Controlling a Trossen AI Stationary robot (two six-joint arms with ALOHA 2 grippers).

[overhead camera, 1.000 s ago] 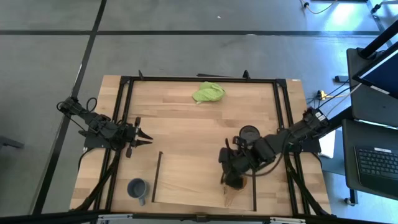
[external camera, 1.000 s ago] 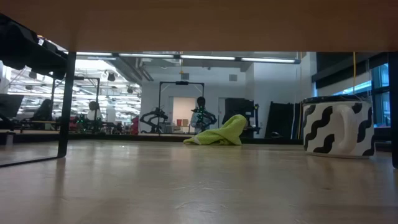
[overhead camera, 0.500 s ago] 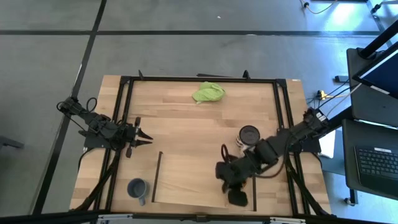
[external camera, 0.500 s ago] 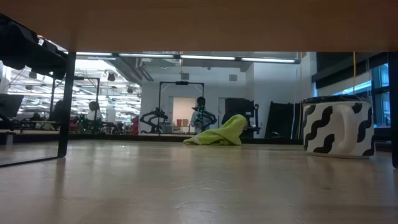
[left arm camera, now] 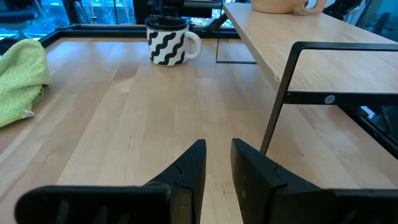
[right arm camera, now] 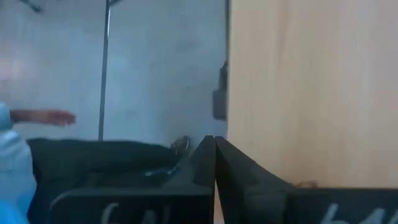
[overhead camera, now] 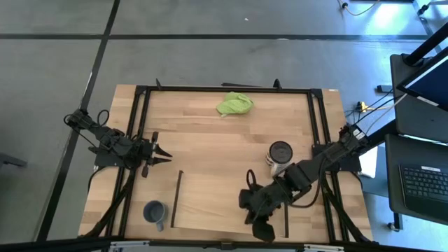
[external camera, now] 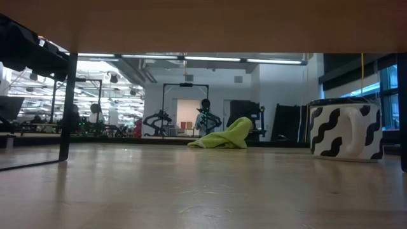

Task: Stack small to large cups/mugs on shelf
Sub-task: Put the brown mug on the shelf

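The small tan wooden cup (left arm camera: 283,5) stands on the light-wood shelf (overhead camera: 217,203). In the high view my right arm hides it. The white mug with black waves (overhead camera: 280,155) stands on the tabletop beyond the shelf's far right corner; it also shows in the low view (external camera: 346,130). The blue-grey mug (overhead camera: 155,211) stands on the tabletop left of the shelf. My right gripper (overhead camera: 264,229) is shut and empty at the shelf's near edge. My left gripper (overhead camera: 157,150) is open and empty at the table's left.
A lime-green cloth (overhead camera: 234,103) lies near the table's far edge. The shelf's thin black side bars (overhead camera: 176,199) stand at its short sides. The black table frame (overhead camera: 140,126) runs around the tabletop. Bare wood lies between my left gripper and the white mug.
My right gripper has moved toward the table's near edge, from over the shelf's right part to the shelf's near edge. The tan cup that showed under it a second ago is now hidden in the high view.
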